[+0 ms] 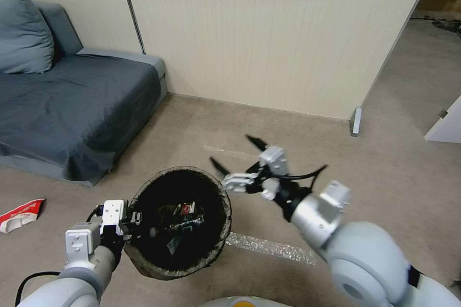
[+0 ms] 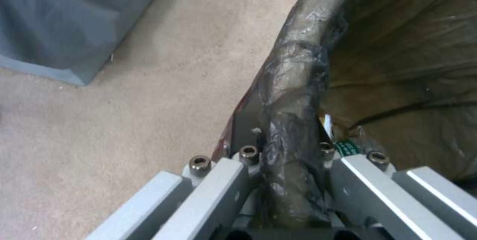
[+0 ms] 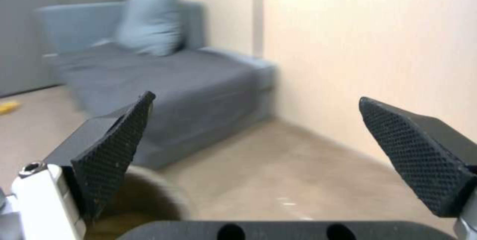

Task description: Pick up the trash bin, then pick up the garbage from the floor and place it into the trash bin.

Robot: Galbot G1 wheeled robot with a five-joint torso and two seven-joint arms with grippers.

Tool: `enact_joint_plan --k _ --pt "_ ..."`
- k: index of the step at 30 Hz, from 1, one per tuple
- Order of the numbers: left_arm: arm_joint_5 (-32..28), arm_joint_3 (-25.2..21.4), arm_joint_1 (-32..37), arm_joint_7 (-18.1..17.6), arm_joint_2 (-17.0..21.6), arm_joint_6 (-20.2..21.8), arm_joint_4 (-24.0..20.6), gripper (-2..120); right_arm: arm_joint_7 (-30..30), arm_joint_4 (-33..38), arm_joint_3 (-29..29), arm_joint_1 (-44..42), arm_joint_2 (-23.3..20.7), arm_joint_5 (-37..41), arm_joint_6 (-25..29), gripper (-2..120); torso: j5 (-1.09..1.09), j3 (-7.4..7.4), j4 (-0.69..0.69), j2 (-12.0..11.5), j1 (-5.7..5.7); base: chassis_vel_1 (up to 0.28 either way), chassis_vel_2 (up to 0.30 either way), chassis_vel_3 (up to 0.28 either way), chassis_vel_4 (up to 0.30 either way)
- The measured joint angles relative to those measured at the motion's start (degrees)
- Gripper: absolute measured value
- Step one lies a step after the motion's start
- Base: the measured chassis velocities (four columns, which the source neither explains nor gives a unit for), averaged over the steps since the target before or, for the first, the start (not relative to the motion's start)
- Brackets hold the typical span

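Jaws: left ones are clamping the bin's bagged rim between them; right ones are standing wide apart, gripping nothing.
Sofa (image 1: 72,105): grey, sitting at about ten o'clock from the bin, against the pale wall (image 1: 269,29), with a cushion (image 1: 24,33) at its far end.
Floor (image 1: 394,163): beige carpet, carrying a shiny tape strip (image 1: 269,247) at four o'clock from the bin.
Right arm: reaching in from five o'clock, with the right gripper (image 1: 235,153) hovering just past the bin's rim at about two o'clock, pads (image 3: 111,154) pointing toward the sofa and wall.
Trash bin (image 1: 178,223): being held off the carpet, low and centre in the head view, its dark liner (image 2: 298,83) wrapping the rim; mouth facing up, tipped slightly.
Left gripper (image 1: 130,223): pinching the rim at nine o'clock of the bin, one finger (image 2: 218,191) outside, the other inside.
Garbage in bin (image 1: 185,220): several wrappers and a dark bottle-like piece lying at the bottom.
Garbage on floor (image 1: 21,213): a red-and-white wrapper lying well apart at nine o'clock from the bin, near the sofa's front corner.
Progress, as I judge it: bin is already picked up and partly filled; the red-and-white wrapper is not yet collected.
Risk: the one-sided pinch on slippery liner film may be letting the bin swing or slide out during driving or bending, spilling what is inside.
Risk: the open right fingers are hovering close to the rim, so a careless sweep could be knocking the bin loose or snagging the liner.
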Motion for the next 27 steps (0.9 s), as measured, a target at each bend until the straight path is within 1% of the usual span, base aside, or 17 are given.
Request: enact_joint_plan --k 2,3,4,5,7,8,10,12,13,14,16,18,19,21,22,24,27 --pt "0.00 -0.01 -0.02 0.02 0.01 0.00 0.00 1 0.00 0.00 1.02 -1.02 0.19 -0.76 0.63 100 0.00 0.00 0.00 0.00 0.00 0.000 0.000 0.000 0.000" --pt "0.01 -0.03 -0.16 0.09 0.02 0.00 0.00 1 0.00 -0.06 5.56 -5.19 1.39 -4.29 3.30 100 -0.01 0.00 0.00 0.00 0.00 0.000 0.000 0.000 0.000" --pt "0.04 -0.04 -0.29 0.13 0.00 0.00 0.00 1 0.01 -0.29 8.13 -7.59 2.43 -6.45 4.82 100 -0.01 0.00 0.01 0.00 0.00 0.000 0.000 0.000 0.000" --pt "0.04 -0.04 -0.29 0.13 0.00 0.00 0.00 1 0.01 -0.29 8.13 -7.59 2.43 -6.45 4.82 100 -0.01 0.00 0.01 0.00 0.00 0.000 0.000 0.000 0.000" --pt "0.24 -0.04 -0.60 0.25 -0.14 0.00 0.00 1 0.17 -1.18 12.80 -11.94 4.69 -10.76 7.95 100 0.00 0.00 -0.01 0.00 0.00 0.000 0.000 0.000 0.000" --pt "0.43 -0.04 -0.76 0.46 -0.25 0.00 0.00 1 0.39 -1.69 14.26 -13.30 5.64 -12.27 9.19 100 -0.01 0.00 0.00 0.00 0.00 0.000 0.000 0.000 0.000" --pt "0.53 -0.04 -0.84 0.57 -0.36 0.00 0.00 1 0.66 -2.17 15.26 -14.30 6.45 -13.23 10.08 100 -0.02 0.00 0.01 0.00 0.00 0.000 0.000 0.000 0.000" --pt "1.28 0.00 -1.08 1.00 -1.55 0.00 0.00 1 1.45 -4.42 19.10 -19.47 11.77 -16.59 13.62 100 -0.01 0.00 0.00 0.00 0.00 0.000 0.000 0.000 0.000" --pt "1.28 0.00 -1.08 1.00 -1.55 0.00 0.00 1 1.45 -4.42 19.10 -19.47 11.77 -16.59 13.62 100 -0.01 0.00 0.00 0.00 0.00 0.000 0.000 0.000 0.000" --pt "1.59 0.02 -1.10 1.10 -1.90 0.00 0.00 1 1.57 -4.97 19.65 -21.26 13.73 -17.74 14.88 100 0.00 0.00 0.02 0.00 0.00 0.000 0.000 0.000 0.000" --pt "1.80 0.02 -1.19 1.22 -2.22 0.00 0.00 1 1.59 -5.82 20.49 -24.40 16.69 -20.30 17.55 100 -0.02 0.00 0.00 0.00 0.00 0.000 0.000 0.000 0.000" --pt "1.80 0.01 -1.21 1.25 -2.27 0.00 0.00 1 1.60 -5.98 20.55 -24.84 17.07 -20.71 18.04 100 -0.02 0.00 -0.01 0.00 0.00 0.000 0.000 0.000 0.000" --pt "1.81 -0.07 -1.29 1.28 -2.44 0.00 0.00 1 1.60 -6.55 20.75 -26.54 18.70 -22.55 19.84 100 -0.01 0.00 0.01 0.00 0.00 0.000 0.000 0.000 0.000" --pt "1.82 -0.17 -1.55 1.27 -2.49 0.00 0.00 1 1.60 -6.83 20.73 -27.84 20.49 -24.50 21.26 100 -0.01 0.00 0.00 0.00 0.00 0.000 0.000 0.000 0.000" --pt "1.82 -0.17 -1.55 1.27 -2.49 0.00 0.00 1 1.60 -6.83 20.73 -27.84 20.49 -24.50 21.26 100 -0.01 0.00 0.00 0.00 0.00 0.000 0.000 0.000 0.000" --pt "1.82 -0.13 -1.84 1.29 -2.52 0.00 0.00 1 1.71 -6.72 20.19 -29.14 22.21 -25.51 21.96 100 -0.02 0.00 0.00 0.00 0.00 0.000 0.000 0.000 0.000" --pt "1.92 0.01 -1.96 1.39 -2.64 0.00 0.00 1 1.87 -6.58 19.97 -29.55 22.71 -25.59 22.23 100 -0.02 0.00 0.01 0.00 0.00 0.000 0.000 0.000 0.000"
